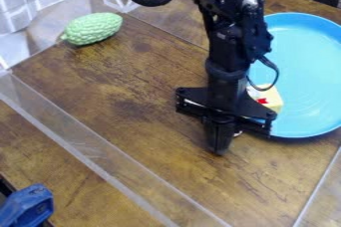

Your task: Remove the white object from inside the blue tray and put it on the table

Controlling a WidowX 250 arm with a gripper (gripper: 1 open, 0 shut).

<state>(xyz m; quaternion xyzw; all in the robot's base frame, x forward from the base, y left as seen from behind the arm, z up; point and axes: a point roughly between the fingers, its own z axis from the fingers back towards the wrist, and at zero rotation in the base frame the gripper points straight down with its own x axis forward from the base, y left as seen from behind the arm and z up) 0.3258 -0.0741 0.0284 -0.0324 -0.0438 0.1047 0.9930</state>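
looking down from the side, we see our black arm (226, 32) reaching straight down in the middle right of the frame, its gripper (222, 143) pointing at the table (120, 92) just by the near left edge of the blue tray (309, 62). the two fingers (221, 136) are pressed together into one narrow black tip, so the hand is closed. whether anything is pinched between them we cannot tell, since the tip hides whatever sits under it. the white fish is not clearly visible; only a small pale patch (262, 94) shows just right of the gripper's crossbar, at the tray's rim, with a bit of yellow and red (274, 102) beside it inside the tray. we cannot say for sure what either bit is. in the upper left of the frame a bumpy green object (92, 28) lies on the wood, well apart from the arm. clear plastic panels (94, 161) run along the table's near edge, and something blue (24, 209) sits in the lower left corner, outside the panels.
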